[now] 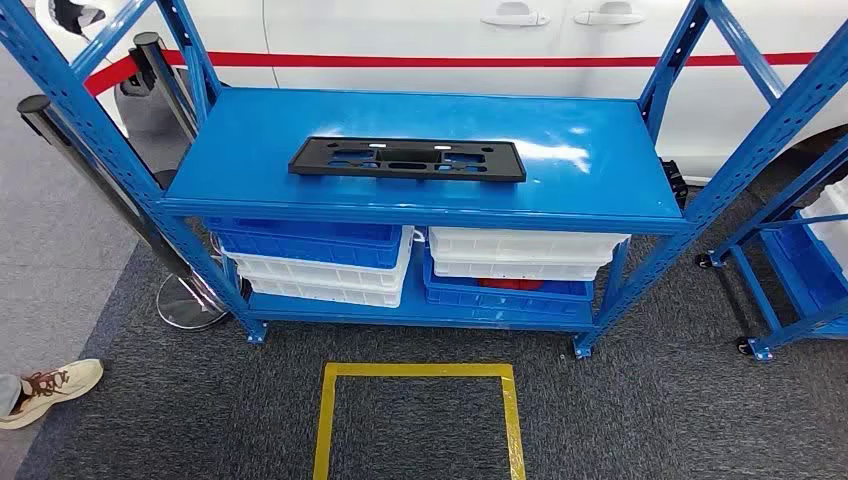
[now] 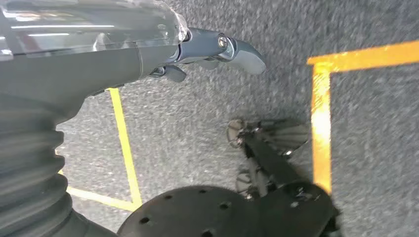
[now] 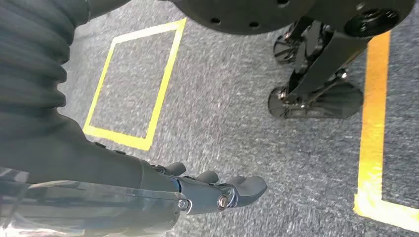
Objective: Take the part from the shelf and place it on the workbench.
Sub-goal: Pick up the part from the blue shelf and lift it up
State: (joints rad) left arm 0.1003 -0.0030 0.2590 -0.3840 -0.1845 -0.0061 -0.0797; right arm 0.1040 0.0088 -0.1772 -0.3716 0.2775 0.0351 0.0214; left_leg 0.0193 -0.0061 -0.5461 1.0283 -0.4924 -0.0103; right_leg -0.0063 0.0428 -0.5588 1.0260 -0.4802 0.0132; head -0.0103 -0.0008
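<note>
Part (image 1: pixel 407 159): flat black plastic plate with cutouts, lying mid top of the blue shelf (image 1: pixel 600 170), untouched. Wrist views face grey carpet with yellow tape: left hand (image 2: pixel 207 52) and right hand (image 3: pixel 217 190) empty, fingers loosely extended

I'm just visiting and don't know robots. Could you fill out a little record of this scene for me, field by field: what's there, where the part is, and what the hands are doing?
Part: flat black plastic panel with cut-outs, lying on the top shelf
Shelf: blue metal rack
Lower shelf: blue and white bins, stacked
Floor: dark carpet with a yellow tape square in front of the rack
Left hand: hanging over the carpet, holding nothing
Right hand: hanging over the carpet, holding nothing
Background: white car behind a red barrier belt
Bystander: a shoe at the floor's edge
Task progress: part not yet picked up
</note>
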